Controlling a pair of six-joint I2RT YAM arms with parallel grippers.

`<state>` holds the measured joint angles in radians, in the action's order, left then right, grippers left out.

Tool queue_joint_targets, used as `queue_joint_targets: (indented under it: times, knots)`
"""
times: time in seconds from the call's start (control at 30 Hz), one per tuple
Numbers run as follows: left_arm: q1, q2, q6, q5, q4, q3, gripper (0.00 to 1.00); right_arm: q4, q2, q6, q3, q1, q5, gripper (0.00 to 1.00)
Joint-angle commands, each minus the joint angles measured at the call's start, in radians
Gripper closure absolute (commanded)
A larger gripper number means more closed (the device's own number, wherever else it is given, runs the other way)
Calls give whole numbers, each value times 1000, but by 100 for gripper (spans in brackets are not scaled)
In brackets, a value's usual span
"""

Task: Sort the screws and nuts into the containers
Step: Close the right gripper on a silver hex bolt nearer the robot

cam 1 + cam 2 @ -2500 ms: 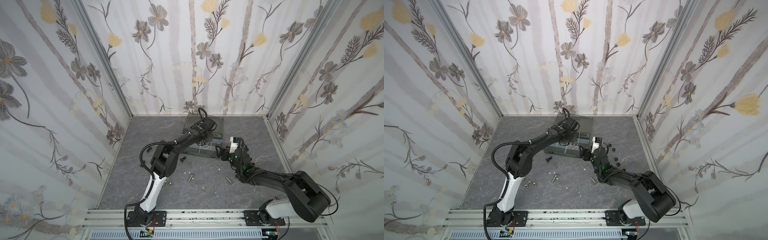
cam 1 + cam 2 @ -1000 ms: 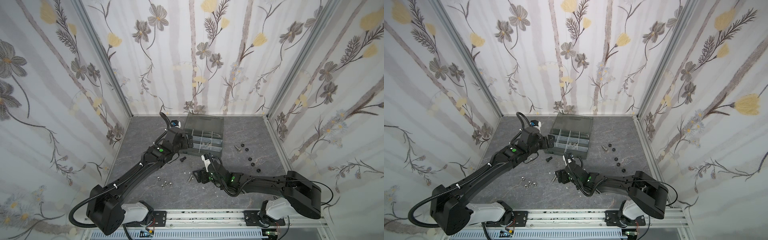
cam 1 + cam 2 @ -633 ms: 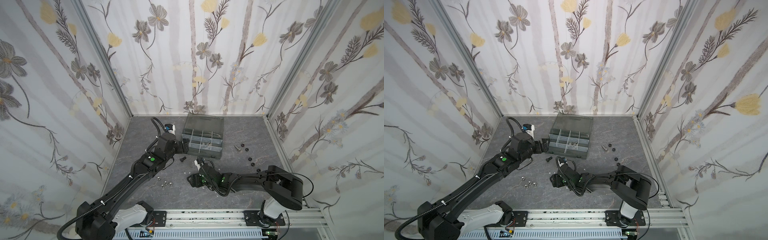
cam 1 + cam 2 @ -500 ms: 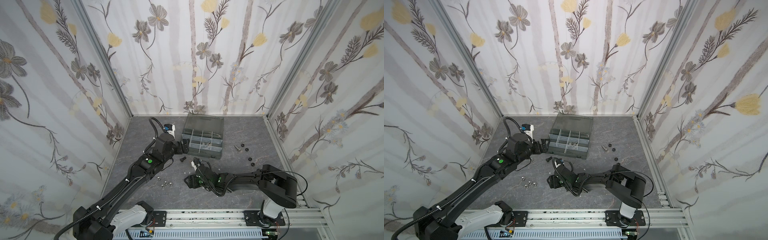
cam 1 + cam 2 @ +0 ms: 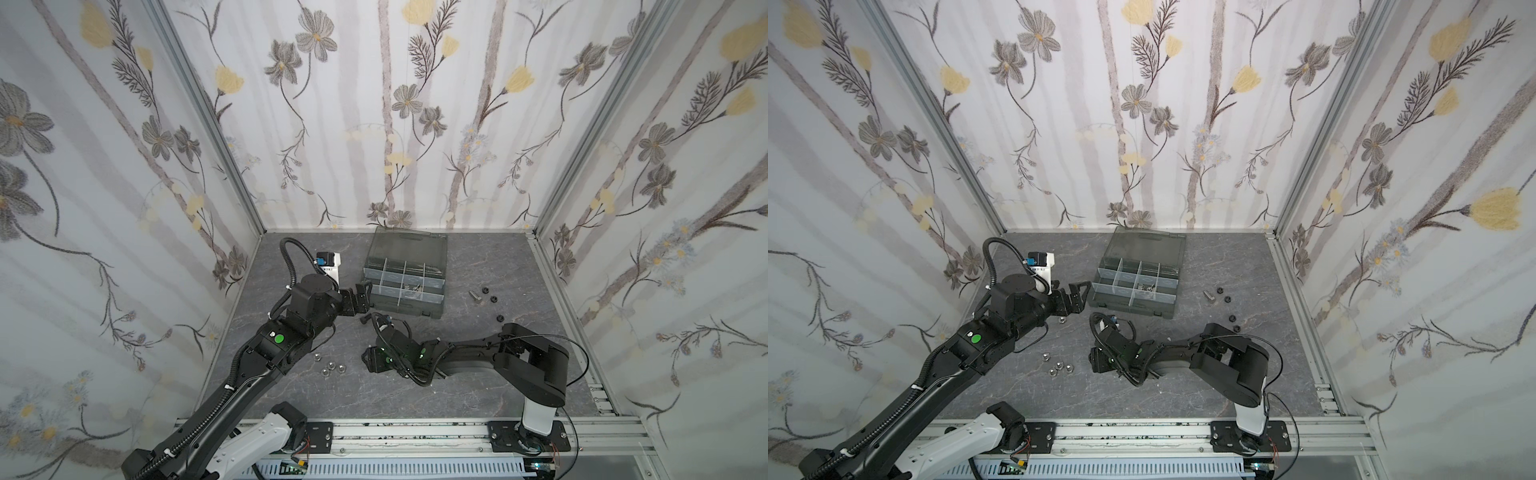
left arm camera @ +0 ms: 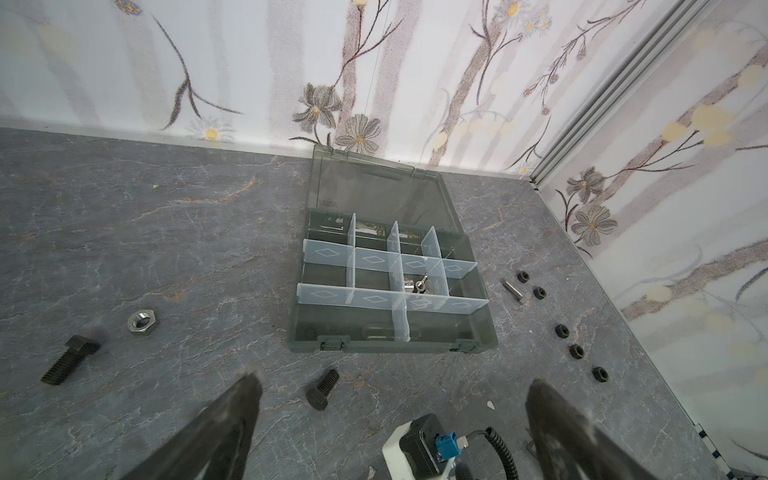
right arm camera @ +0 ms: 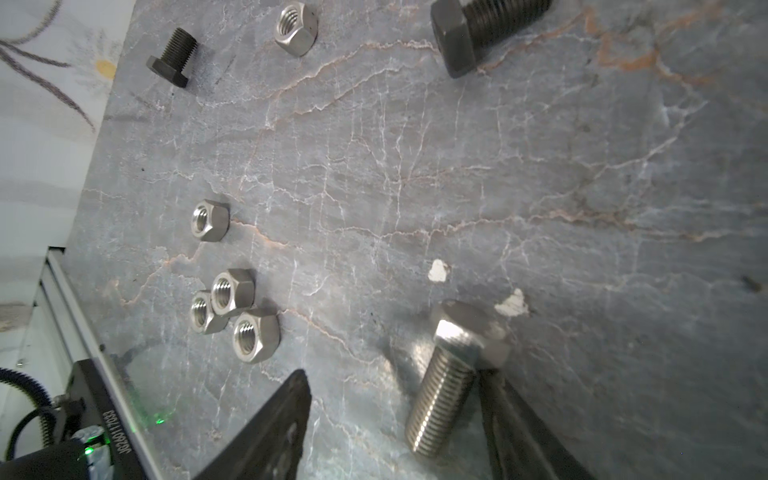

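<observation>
The dark grey-green case of containers (image 5: pixel 406 310) (image 5: pixel 1133 308) (image 6: pixel 390 345) lies open at the back, with silver parts (image 6: pixel 419 286) in one middle compartment. My right gripper (image 5: pixel 370 359) (image 5: pixel 1094 359) (image 7: pixel 392 376) is low on the floor in front of the case. It is open, and a silver screw (image 7: pixel 449 374) lies between its fingers, touching one of them. Several silver nuts (image 5: pixel 332 368) (image 5: pixel 1059 368) (image 7: pixel 232 303) sit just left of it. My left gripper (image 5: pixel 361 297) (image 5: pixel 1077 297) (image 6: pixel 392 380) hangs wide open and empty by the case's left front corner.
Two black screws (image 6: pixel 322 388) (image 6: pixel 68 363) and a silver nut (image 6: pixel 141 322) lie left of and in front of the case. To its right lie a silver screw (image 5: pixel 475 296) (image 6: pixel 515 291) and several black nuts (image 5: pixel 494 299) (image 6: pixel 561 330). Walls enclose the floor on three sides.
My right arm swung from beside the case down to the floor in front, and its jaws have narrowed round the silver screw. My left arm drew back from over the case to its left.
</observation>
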<state>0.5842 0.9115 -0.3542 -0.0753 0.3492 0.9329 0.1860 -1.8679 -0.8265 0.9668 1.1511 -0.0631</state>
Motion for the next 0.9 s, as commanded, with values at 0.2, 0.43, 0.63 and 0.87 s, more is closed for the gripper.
queue_joint_targets:
  times: [0.2,0.43,0.63,0.87]
  knots:
    - [-5,1,19,4,-27,-54,0,-233,-66,84,97,22,-145,46]
    - [-14,-23,24,-24,-30,-67,0,-330,-135,122,199,50,-199,66]
    - [-27,-39,24,-34,-32,-76,0,-368,-147,147,217,50,-220,91]
    - [-61,-42,18,-21,-42,-82,0,-355,-91,177,193,36,-233,96]
